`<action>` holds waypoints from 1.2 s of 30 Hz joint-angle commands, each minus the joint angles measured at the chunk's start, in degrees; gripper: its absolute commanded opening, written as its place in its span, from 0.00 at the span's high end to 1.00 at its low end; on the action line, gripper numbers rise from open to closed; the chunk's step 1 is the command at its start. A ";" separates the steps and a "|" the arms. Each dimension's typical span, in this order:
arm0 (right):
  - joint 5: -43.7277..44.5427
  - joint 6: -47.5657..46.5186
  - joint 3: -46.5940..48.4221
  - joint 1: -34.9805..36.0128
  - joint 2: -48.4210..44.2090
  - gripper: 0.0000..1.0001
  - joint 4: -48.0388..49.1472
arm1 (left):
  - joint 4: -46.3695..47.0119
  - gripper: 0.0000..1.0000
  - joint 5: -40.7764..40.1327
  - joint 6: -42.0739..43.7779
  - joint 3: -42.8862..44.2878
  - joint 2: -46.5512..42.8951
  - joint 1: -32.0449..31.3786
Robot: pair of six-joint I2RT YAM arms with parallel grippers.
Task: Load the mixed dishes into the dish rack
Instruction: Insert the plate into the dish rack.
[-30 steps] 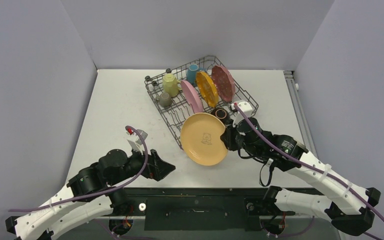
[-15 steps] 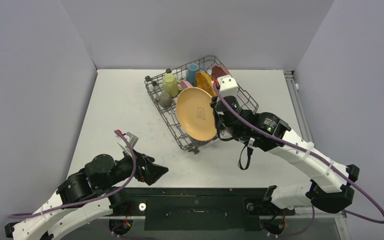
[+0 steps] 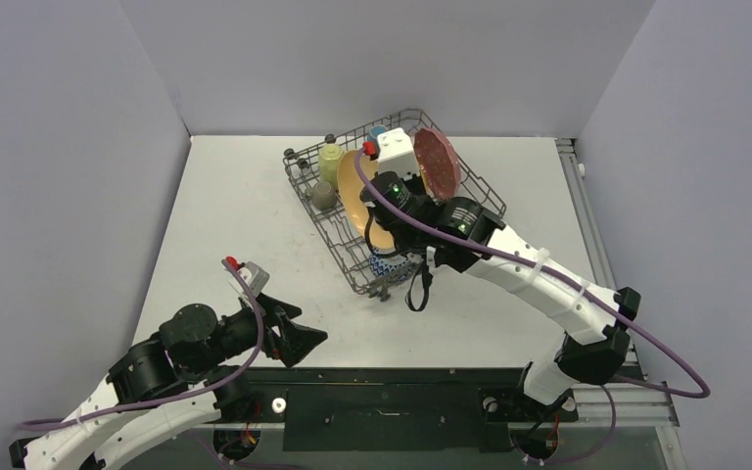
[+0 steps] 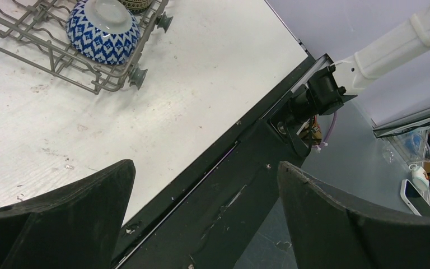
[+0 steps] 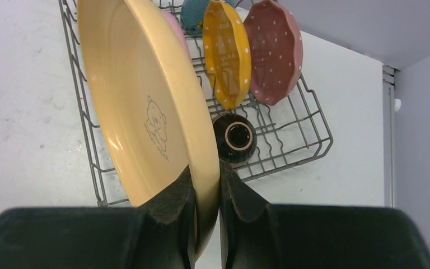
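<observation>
Tan plate (image 5: 140,106) edge-on over rack (image 5: 280,140) | right hand (image 5: 204,174) pinches its rim; left hand (image 4: 204,168) wide, empty | risk: rim grip slips, or plate knocks pink plate (image 5: 174,27)

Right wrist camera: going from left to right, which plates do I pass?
tan plate → orange plate → red dotted plate. The pink plate is left out: it shows only as a sliver behind the tan plate, so its place in the order is unclear.
</observation>
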 commanded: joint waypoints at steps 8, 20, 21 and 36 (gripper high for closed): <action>11.50 -4.07 9.04 1.76 9.82 1.00 3.86 | 3.93 0.04 2.57 1.88 -0.25 -2.63 2.08; 15.74 -7.65 15.63 2.59 20.00 1.00 5.84 | 4.78 0.04 5.31 2.41 -0.61 -3.94 6.38; 16.09 -8.05 16.32 2.60 20.55 1.00 5.92 | 4.97 0.04 5.89 2.44 -0.61 -3.92 7.06; 17.10 -11.69 20.20 1.51 29.13 1.00 9.30 | 6.29 0.04 10.01 3.21 -1.03 -3.24 12.54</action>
